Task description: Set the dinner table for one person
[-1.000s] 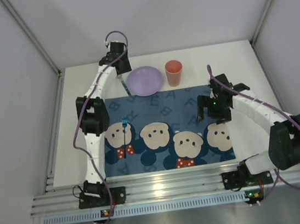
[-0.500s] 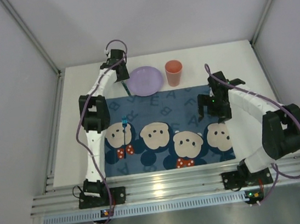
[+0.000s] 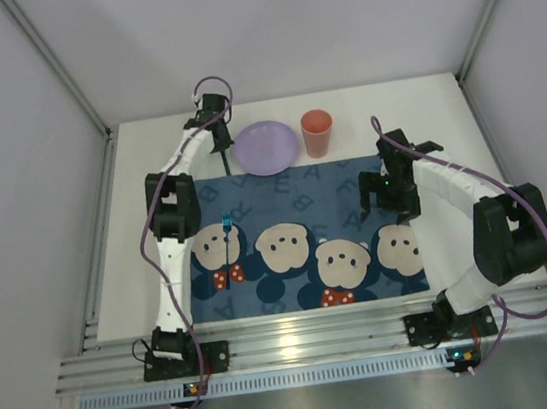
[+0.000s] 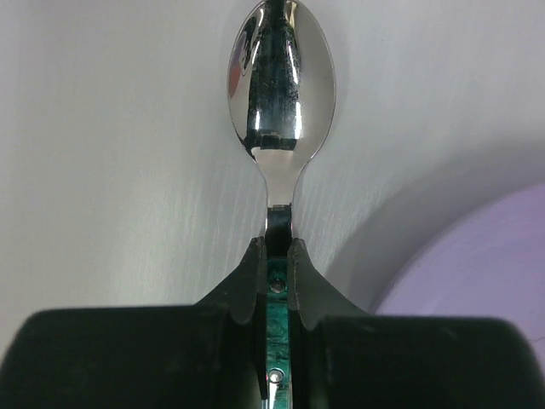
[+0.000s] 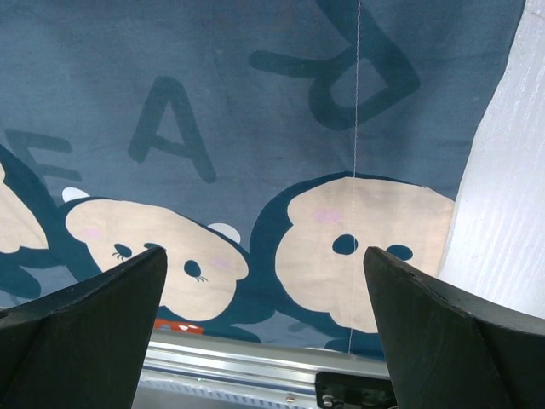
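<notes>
Left gripper [image 4: 277, 249]: I've just clamped it on the shiny metal spoon [image 4: 281, 77], left of the round lilac plate [image 3: 265, 147].
Right gripper [image 5: 264, 256]: jaws wide apart over the dark-blue cartoon-face cloth mat [image 5: 255, 128].

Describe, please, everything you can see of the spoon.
The spoon has a polished, mirror-bright oval metal bowl narrowing to a thin neck; its handle looks green between the jaws. The left gripper is shut on the handle just behind the neck. The bowl points away from the gripper over the white table, beside the purple plate. Whether it touches the table is unclear.
</notes>
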Controlling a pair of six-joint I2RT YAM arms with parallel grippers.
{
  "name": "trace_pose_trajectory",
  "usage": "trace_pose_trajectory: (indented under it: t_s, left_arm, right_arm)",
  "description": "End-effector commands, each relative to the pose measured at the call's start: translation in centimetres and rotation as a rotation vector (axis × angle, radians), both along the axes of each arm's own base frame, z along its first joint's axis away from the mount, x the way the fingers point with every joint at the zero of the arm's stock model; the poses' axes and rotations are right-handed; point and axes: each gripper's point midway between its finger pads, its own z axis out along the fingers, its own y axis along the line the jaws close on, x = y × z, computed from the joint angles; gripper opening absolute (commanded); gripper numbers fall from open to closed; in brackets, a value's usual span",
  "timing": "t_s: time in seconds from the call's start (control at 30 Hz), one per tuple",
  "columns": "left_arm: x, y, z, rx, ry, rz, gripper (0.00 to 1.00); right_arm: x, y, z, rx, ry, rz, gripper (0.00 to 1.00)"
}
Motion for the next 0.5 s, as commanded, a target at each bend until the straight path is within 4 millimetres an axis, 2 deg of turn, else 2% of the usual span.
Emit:
trace_pose_trajectory:
  t_s: [0.0, 0.1, 0.13, 0.17, 0.27, 0.37, 0.47]
  left_arm:
    - [-1.1, 0.8, -0.8, 0.013, 0.045, 0.0, 0.0]
    - [-0.3, 0.6, 1.9, -0.008, -0.015, -0.002, 0.0]
    - [0.2, 0.4, 3.6, -0.019, -0.054, -0.001, 0.0]
    - [0.4, 0.4, 4.4, -0.029, -0.072, 0.001, 0.0]
    - [2.1, -0.2, 9.0, -0.096, -0.179, 0.007, 0.0]
    - [3.5, -0.8, 14.6, -0.158, -0.317, 0.009, 0.0]
    - [4.0, -1.3, 20.1, -0.211, -0.441, 0.0, 0.0]
  right_arm:
    - [1.5, 0.1, 1.3, 0.009, -0.048, -0.019, 1.0]
    - [1.6, 0.2, 1.5, 0.014, -0.058, -0.02, 1.0]
    - [1.5, 0.2, 1.7, 0.015, -0.062, -0.018, 1.0]
    - [1.6, 0.3, 1.8, 0.016, -0.066, -0.017, 1.0]
    - [1.7, 0.6, 2.2, 0.022, -0.082, -0.009, 1.0]
    - [1.8, 0.9, 2.5, 0.032, -0.094, -0.004, 1.0]
    - [2.1, 1.2, 3.4, 0.041, -0.118, 0.001, 1.0]
